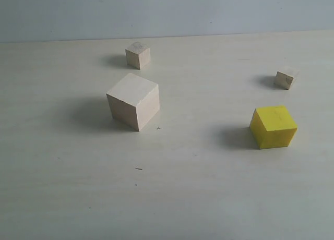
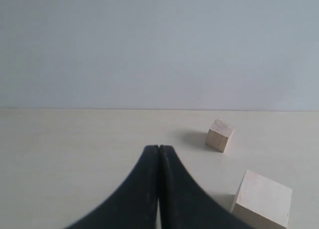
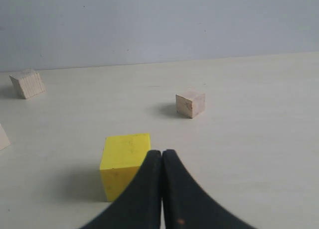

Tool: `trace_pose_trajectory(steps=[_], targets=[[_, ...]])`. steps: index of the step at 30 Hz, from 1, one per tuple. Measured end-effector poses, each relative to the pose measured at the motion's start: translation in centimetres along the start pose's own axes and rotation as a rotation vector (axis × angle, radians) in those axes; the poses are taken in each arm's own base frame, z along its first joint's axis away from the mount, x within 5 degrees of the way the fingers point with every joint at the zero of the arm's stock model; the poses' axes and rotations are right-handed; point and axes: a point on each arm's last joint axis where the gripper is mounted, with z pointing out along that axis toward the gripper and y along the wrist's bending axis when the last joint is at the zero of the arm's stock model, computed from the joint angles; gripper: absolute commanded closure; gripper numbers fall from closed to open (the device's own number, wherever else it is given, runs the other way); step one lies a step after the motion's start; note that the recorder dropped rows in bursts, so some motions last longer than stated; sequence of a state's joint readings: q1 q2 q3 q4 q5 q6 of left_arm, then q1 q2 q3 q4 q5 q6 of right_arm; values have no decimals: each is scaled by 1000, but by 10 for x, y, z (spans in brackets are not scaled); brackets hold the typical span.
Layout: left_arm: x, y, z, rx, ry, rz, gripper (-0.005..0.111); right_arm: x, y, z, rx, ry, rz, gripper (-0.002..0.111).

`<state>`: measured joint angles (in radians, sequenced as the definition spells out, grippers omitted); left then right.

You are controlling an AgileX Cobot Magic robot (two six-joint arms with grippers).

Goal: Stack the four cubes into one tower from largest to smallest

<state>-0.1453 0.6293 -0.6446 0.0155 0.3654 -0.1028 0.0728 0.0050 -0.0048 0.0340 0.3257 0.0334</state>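
Only the exterior view gets all 4 cubes in full at once, and they're all well apart on the desk [image 1: 198, 198], each flat on 1 face, nothing stacked yet. The pincers only show in the wrist views.

The left pincer [image 2: 158, 148] has its black fingers pressed together with nothing between them. The big pale cube [image 2: 261, 199] sits well below its tips and the mid-size pale cube [image 2: 219, 135] is farther out ahead.

The right pincer [image 3: 162, 152] is also closed on nothing. The yellow cube [image 3: 123, 162] is well below and ahead of its tips and the tiny pale cube [image 3: 190, 104] is well beyond that. This view catches the mid-size one far off to the side too, plus a sliver of the big one.

They're cubes, so no long axis. In the exterior view the big one is turned corner-edge toward the camera. The yellow is bright and painted, and the other 3 are bare light wood.
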Motion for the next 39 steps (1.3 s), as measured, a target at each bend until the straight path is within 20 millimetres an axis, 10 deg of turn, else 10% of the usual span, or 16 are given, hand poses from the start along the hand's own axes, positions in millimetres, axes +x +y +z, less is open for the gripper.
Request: trace_pose_trajectory(steps=[13,30,39], targets=[[24,-7,83,71,580,66,105,0,0,0,0,0,0,108],[20,-80,150,360,785,287,15,0,0,0,0,0,0,108],[38,-118,187,426,928,342,1,0,0,0,0,0,0,108]])
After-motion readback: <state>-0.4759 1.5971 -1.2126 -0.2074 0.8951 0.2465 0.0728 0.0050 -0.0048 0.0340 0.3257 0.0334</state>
